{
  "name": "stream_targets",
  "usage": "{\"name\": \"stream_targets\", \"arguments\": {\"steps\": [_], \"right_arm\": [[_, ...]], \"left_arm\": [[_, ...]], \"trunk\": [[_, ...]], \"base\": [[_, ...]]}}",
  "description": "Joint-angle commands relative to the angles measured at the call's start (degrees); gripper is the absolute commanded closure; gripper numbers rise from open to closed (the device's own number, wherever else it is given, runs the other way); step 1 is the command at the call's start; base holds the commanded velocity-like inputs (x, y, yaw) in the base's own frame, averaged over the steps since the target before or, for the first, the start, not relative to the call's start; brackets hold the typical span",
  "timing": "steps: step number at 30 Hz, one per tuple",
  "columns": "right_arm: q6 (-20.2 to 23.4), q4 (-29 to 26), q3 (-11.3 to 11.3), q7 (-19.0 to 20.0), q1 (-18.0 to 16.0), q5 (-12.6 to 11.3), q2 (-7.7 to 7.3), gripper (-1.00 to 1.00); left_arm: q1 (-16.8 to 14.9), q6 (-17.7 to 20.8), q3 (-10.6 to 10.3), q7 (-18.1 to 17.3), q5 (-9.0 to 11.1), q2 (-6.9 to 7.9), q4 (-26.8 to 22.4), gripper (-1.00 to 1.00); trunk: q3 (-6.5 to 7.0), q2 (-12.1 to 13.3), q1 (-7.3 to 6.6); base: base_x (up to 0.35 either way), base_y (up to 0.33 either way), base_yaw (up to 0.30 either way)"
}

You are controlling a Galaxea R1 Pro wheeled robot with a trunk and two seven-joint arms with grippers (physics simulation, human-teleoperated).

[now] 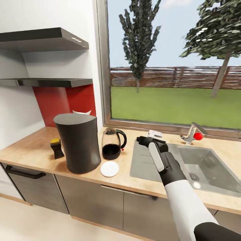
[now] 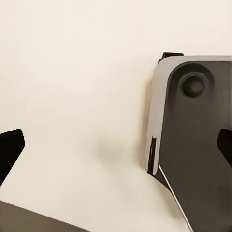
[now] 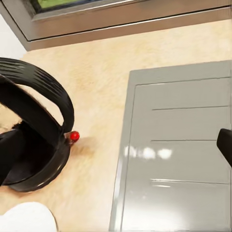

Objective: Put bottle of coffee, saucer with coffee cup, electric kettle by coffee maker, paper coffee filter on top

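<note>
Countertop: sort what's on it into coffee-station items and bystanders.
Job:
coffee maker, tall dark body
electric kettle, glass with black handle
saucer, white, in front of the kettle
bottle of coffee, small, yellow-capped

Lying about:
sink with drainboard
tap with red knob

Beside the coffee maker (image 1: 79, 147) on the tabletop (image 1: 33, 150): one electric kettle (image 1: 111, 144), one saucer (image 1: 109, 168), one coffee bottle (image 1: 57, 148). Two wall shelves (image 1: 47, 82) above.
</note>
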Motion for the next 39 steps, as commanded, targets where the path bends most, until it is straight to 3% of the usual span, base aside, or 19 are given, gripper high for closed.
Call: {"name": "stream_targets", "arguments": {"steps": [1,20,26,31,39], "right_arm": [[0.1,-0.02,0.09,-0.56,-0.07,-0.83,-0.01,-1.0],[0.21,0.53,0.31,-0.41,-0.07,-1.88,-0.1,-1.0],[2.29,0.54,0.42,-0.25,-0.07,-1.91,-0.11,-1.0],[2.75,0.66,0.39,6.28,-0.07,-1.64,-0.24,-1.0],[2.78,0.7,0.4,7.31,-0.07,-1.57,-0.28,-1.0]], "left_arm": [[-0.05,-0.2,0.41,-0.27,0.07,0.02,0.11,-1.0],[-0.04,-0.2,0.42,-0.21,0.15,-0.59,0.16,-1.0],[-0.04,-0.2,0.49,-0.21,0.17,-0.61,0.09,-1.0],[-0.04,-0.2,0.43,-0.21,0.12,-0.86,0.0,-1.0],[-0.04,-0.22,0.42,-0.21,-0.01,-0.94,-0.02,-1.0]], "trunk": [[-0.14,-0.14,0.04],[-0.14,-0.14,0.04],[-0.14,-0.14,0.04],[-0.14,-0.14,0.04],[-0.14,-0.14,0.04]], "base": [[0.0,-0.042,-0.238],[0.0,-0.251,-0.265],[0.0,-0.272,-0.287],[0.0,-0.273,-0.299],[0.0,-0.273,-0.3]]}}
